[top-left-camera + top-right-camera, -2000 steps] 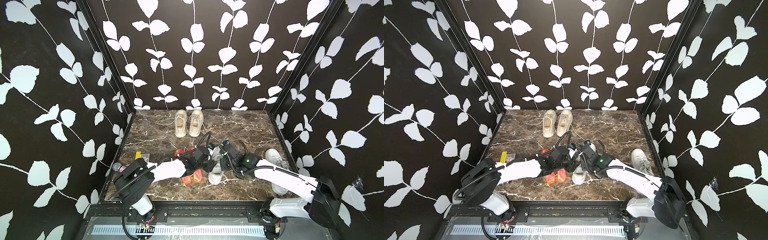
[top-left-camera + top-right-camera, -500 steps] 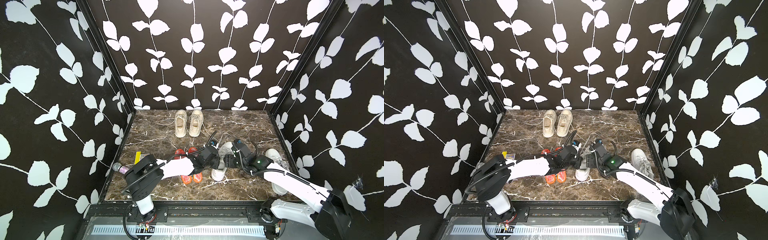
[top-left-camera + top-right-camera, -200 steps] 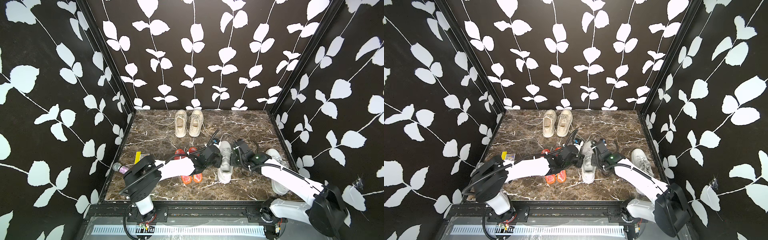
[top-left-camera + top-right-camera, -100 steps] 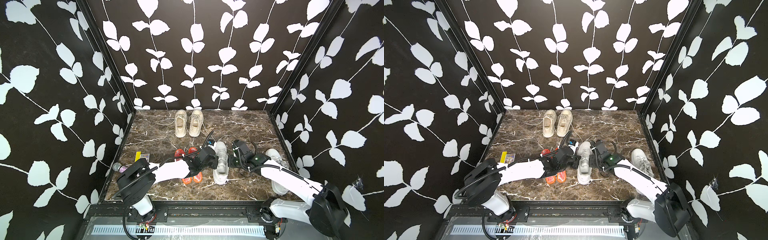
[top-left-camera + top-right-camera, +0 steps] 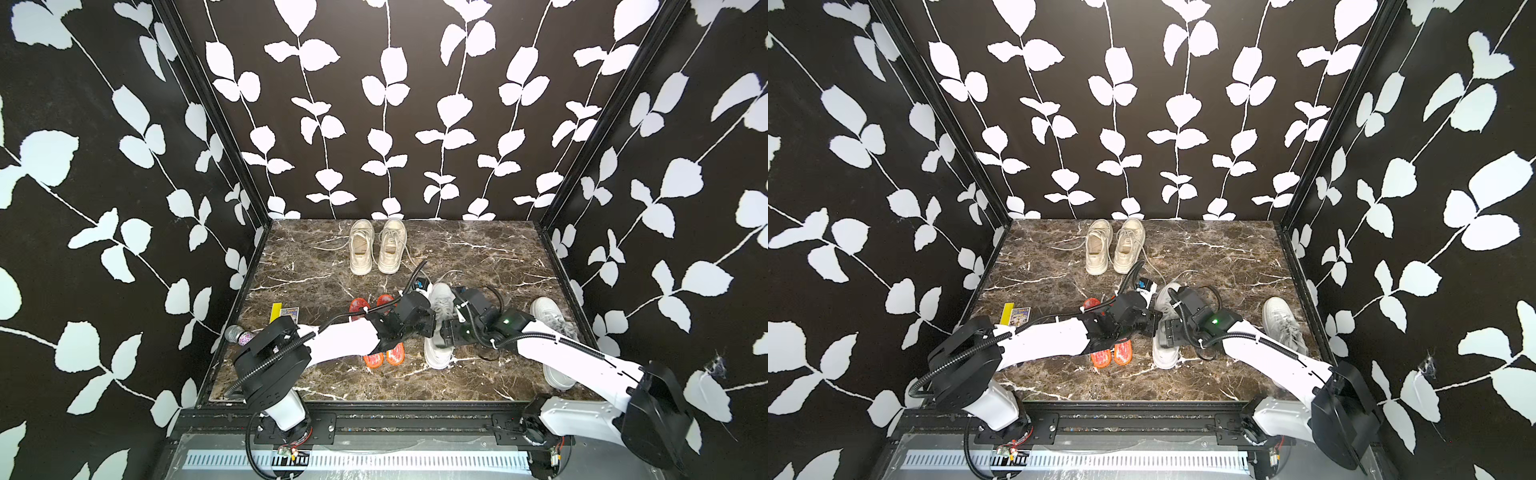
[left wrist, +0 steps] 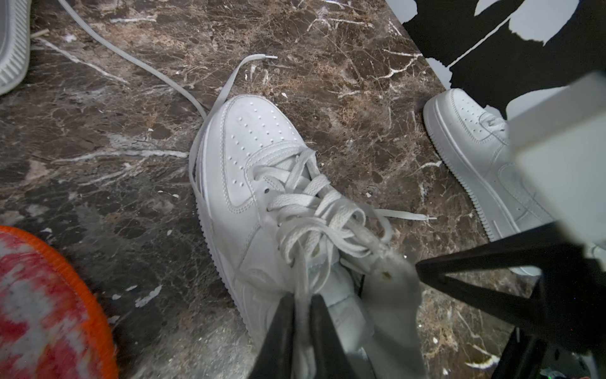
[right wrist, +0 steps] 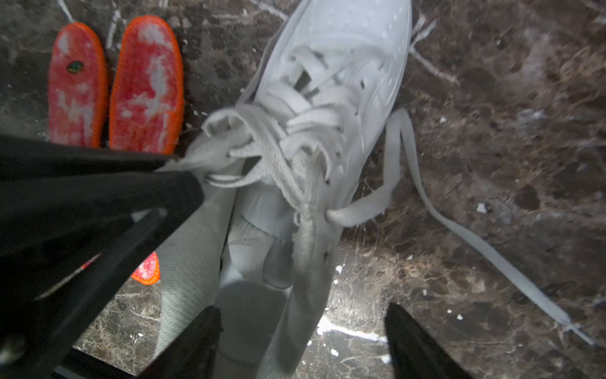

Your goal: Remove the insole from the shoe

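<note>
1. The insole (image 7: 249,315) is inside the white shoe (image 6: 255,164), I think. The grey floor in the heel hole looks like it.
2. The shoe stands at the front middle of the table (image 5: 478,257), between your two claws, just beside two orange insoles (image 7: 146,85).
3. Your left claw (image 6: 301,298) pinches a lace (image 6: 300,275). Hold it back so the hole stays wide.
4. Your right claw (image 7: 300,310) is spread over the heel. Slip one finger under the insole's back edge, pinch, then lift slowly.
5. A second ago that right claw was pressed together.
</note>
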`<state>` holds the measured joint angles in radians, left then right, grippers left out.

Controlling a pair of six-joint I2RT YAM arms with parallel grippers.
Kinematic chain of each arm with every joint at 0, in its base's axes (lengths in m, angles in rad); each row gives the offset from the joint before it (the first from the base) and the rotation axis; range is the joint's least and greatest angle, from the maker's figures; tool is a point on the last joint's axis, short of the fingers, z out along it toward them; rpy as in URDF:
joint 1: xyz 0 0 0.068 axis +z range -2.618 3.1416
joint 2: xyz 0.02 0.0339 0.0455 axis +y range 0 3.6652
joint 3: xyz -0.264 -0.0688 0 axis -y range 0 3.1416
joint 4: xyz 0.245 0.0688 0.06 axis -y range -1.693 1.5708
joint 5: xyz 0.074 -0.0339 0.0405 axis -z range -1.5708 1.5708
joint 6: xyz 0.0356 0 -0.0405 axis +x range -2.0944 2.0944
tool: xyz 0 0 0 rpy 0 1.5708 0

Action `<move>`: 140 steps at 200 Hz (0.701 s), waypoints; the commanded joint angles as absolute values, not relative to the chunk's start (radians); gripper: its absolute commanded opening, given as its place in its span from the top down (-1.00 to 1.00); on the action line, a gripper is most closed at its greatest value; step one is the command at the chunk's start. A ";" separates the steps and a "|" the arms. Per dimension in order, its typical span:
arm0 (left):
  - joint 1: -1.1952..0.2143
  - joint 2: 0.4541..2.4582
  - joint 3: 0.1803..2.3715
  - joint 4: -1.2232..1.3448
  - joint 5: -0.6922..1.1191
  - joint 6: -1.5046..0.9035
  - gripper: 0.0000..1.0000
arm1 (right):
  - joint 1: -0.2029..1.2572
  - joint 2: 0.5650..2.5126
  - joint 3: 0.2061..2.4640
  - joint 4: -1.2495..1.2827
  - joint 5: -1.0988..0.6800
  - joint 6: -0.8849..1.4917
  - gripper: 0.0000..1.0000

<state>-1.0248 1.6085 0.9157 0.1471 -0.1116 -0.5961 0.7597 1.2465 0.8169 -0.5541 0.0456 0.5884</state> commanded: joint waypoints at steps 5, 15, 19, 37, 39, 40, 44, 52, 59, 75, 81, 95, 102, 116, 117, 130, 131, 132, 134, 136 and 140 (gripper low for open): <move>-1.023 1.588 0.928 0.177 -0.131 -0.585 0.56 | 0.778 1.285 0.847 -0.596 0.122 0.600 -0.64; -1.024 1.587 0.929 0.170 -0.136 -0.579 0.53 | 0.780 1.296 0.847 -0.597 0.139 0.601 -0.64; -1.024 1.586 0.929 0.169 -0.135 -0.578 0.53 | 0.781 1.300 0.847 -0.595 0.143 0.601 -0.65; -1.023 1.588 0.928 0.160 -0.137 -0.574 0.51 | 0.786 1.314 0.841 -0.581 0.164 0.603 -0.65; -1.024 1.588 0.927 0.160 -0.138 -0.576 0.51 | 0.787 1.316 0.840 -0.578 0.166 0.605 -0.64; -1.024 1.588 0.927 0.160 -0.139 -0.575 0.51 | 0.787 1.317 0.839 -0.577 0.167 0.605 -0.64; -1.023 1.588 0.924 0.160 -0.139 -0.577 0.51 | 0.788 1.320 0.838 -0.573 0.171 0.606 -0.64; -1.023 1.585 0.917 0.161 -0.140 -0.581 0.50 | 0.793 1.325 0.833 -0.562 0.181 0.612 -0.64; -1.023 1.583 0.911 0.165 -0.141 -0.583 0.49 | 0.797 1.329 0.824 -0.549 0.192 0.621 -0.65; -1.023 1.580 0.904 0.169 -0.138 -0.584 0.46 | 0.798 1.334 0.802 -0.502 0.209 0.639 -0.64; -1.023 1.580 0.904 0.168 -0.136 -0.580 0.45 | 0.799 1.332 0.797 -0.487 0.219 0.647 -0.65; -1.023 1.578 0.909 0.161 -0.130 -0.565 0.41 | 0.799 1.322 0.787 -0.449 0.248 0.668 -0.65; -1.023 1.580 0.913 0.157 -0.123 -0.545 0.36 | 0.799 1.313 0.791 -0.439 0.267 0.681 -0.65; -1.023 1.587 0.943 0.107 -0.111 -0.474 0.23 | 0.800 1.287 0.803 -0.432 0.299 0.705 -0.66; -1.023 1.587 0.947 0.101 -0.112 -0.468 0.23 | 0.800 1.285 0.804 -0.431 0.300 0.707 -0.66; -1.023 1.587 0.968 0.042 -0.122 -0.409 0.15 | 0.798 1.263 0.810 -0.423 0.334 0.726 -0.66; -1.023 1.586 0.969 0.042 -0.122 -0.405 0.14 | 0.796 1.262 0.810 -0.423 0.338 0.728 -0.66; -1.022 1.585 0.968 0.039 -0.122 -0.400 0.14 | 0.796 1.261 0.811 -0.422 0.342 0.729 -0.66; -1.022 1.583 0.968 0.037 -0.122 -0.391 0.12 | 0.796 1.257 0.811 -0.421 0.348 0.733 -0.66; -1.022 1.581 0.968 0.035 -0.121 -0.382 0.11 | 0.796 1.256 0.811 -0.420 0.354 0.734 -0.66; -1.022 1.577 0.966 0.032 -0.119 -0.368 0.08 | 0.796 1.249 0.811 -0.416 0.363 0.739 -0.66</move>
